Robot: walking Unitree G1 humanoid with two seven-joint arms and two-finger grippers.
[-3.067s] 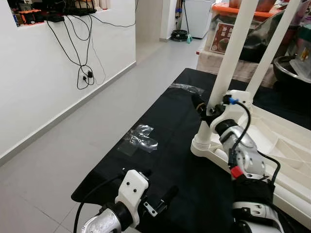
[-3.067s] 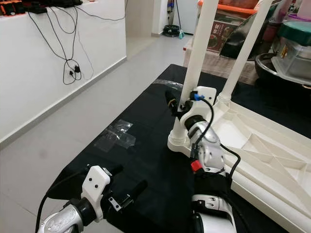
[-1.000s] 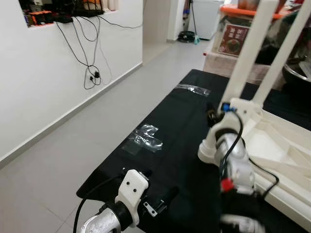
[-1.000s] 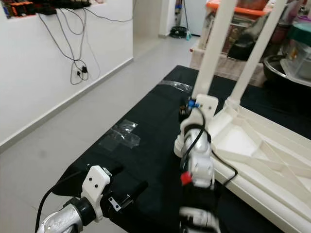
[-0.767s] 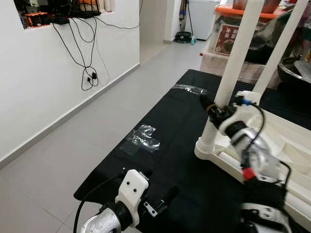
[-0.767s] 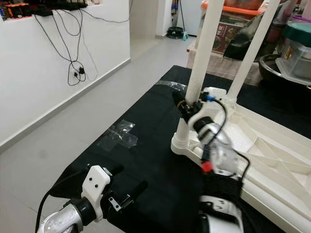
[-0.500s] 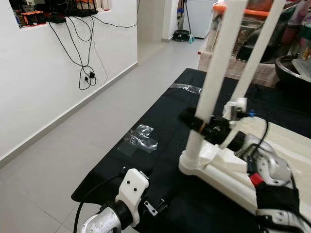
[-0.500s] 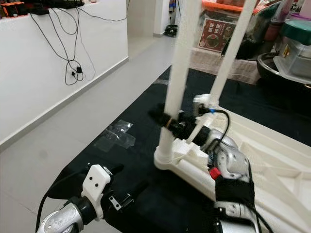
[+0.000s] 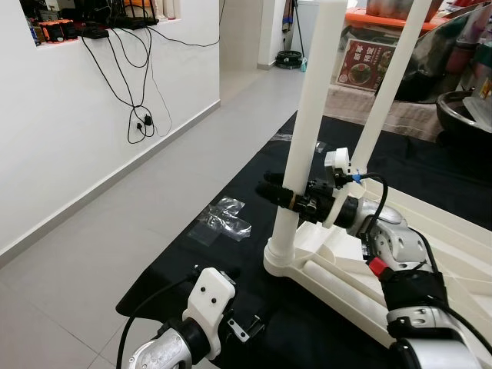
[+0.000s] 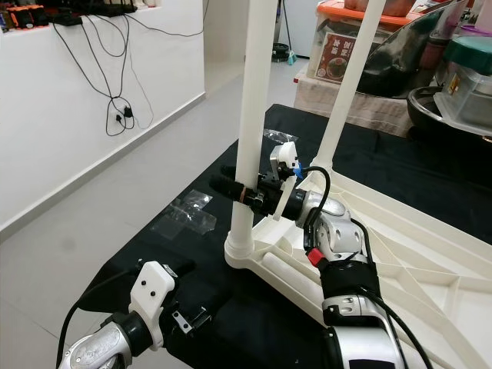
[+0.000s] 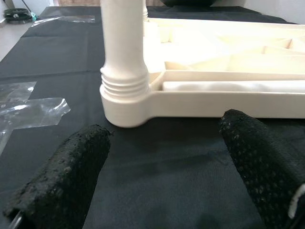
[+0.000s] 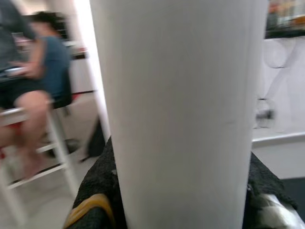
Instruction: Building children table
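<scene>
The white children's table lies upside down on a black mat, with two white legs standing up from it. My right gripper is shut around the nearer leg, a little above its screw socket. In the right wrist view that leg is squeezed between the black pads. The second leg rises behind it. My left gripper hovers low over the mat, open, facing the socket from a short way off.
Crumpled clear plastic wrap lies on the mat's left side. Cables hang down the white wall at left. Storage boxes and bags crowd the back. A person sits on a stool in the right wrist view.
The table corner with the held leg has slid nearer and to the left across the mat, my right gripper still clamped on the leg. The left arm has stayed put.
</scene>
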